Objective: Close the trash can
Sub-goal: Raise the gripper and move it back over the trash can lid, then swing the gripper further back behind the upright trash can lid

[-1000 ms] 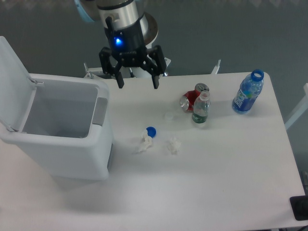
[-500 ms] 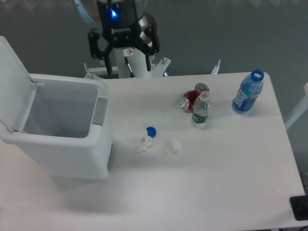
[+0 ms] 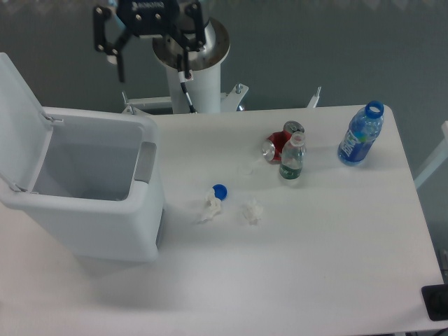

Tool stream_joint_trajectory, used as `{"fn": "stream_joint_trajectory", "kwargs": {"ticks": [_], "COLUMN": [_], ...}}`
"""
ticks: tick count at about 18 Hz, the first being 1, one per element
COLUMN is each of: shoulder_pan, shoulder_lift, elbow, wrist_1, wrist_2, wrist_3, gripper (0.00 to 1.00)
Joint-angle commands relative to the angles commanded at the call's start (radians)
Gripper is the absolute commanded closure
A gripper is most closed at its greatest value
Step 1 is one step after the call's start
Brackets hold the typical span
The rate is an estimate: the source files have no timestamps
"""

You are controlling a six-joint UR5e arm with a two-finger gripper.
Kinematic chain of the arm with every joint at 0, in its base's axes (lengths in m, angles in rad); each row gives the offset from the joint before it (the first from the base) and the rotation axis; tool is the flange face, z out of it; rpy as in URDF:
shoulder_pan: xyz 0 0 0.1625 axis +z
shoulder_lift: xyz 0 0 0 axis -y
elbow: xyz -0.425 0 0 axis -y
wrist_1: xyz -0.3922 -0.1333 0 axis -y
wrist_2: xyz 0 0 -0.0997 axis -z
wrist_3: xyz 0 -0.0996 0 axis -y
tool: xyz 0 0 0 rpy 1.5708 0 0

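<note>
One view only: trash can [image 3: 98,203] sits at table's [image 3: 315,280] left end w/ flat lid [image 3: 21,119] swung up & back on its hinge, grey tab [image 3: 145,162] facing the bottles; looks like light, stiff, smooth plastic, so I'd guess no grasp needed, just push lid's top edge fwd & down, gently, since bin may slide. Vs 1 s ago, gripper [image 3: 150,59] has risen & moved left, from over table's back edge to high near the lid side, fingers wide apart, holding nothing.

Trash can [image 3: 98,210] smooth white plastic; table [image 3: 315,266] matt white; claw [image 3: 151,66] black
</note>
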Motion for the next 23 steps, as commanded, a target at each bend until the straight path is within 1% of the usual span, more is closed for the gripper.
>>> {"fn": "stream_joint_trajectory", "kwargs": {"ticks": [2,6,8,9,11,12,13,14,15,17,20,23], "shoulder_pan": [-0.003,-0.032,-0.049,-0.054,-0.057,-0.055,-0.057,-0.057,-0.057,-0.057,-0.057,-0.058], "shoulder_lift": [-0.002,-0.002,-0.002,-0.005,-0.014,-0.015,-0.015,-0.015,-0.014,-0.014,0.009,-0.001], "elbow": [0.018,0.031,0.032,0.032,0.031,0.026,0.017,0.006,-0.001,-0.004,-0.046,-0.025], "wrist_1": [0.024,0.026,0.026,0.028,0.032,0.032,0.032,0.032,0.032,0.029,0.029,0.032], "wrist_2": [-0.022,-0.069,-0.072,-0.075,-0.098,-0.112,-0.126,-0.140,-0.143,-0.150,-0.202,-0.210], "wrist_3": [-0.031,-0.037,-0.036,-0.034,-0.033,-0.036,-0.033,-0.031,-0.026,-0.031,-0.025,-0.025], "gripper": [0.00,0.00,0.03,0.08,0.08,0.22,0.31,0.31,0.33,0.52,0.62,0.67]}}
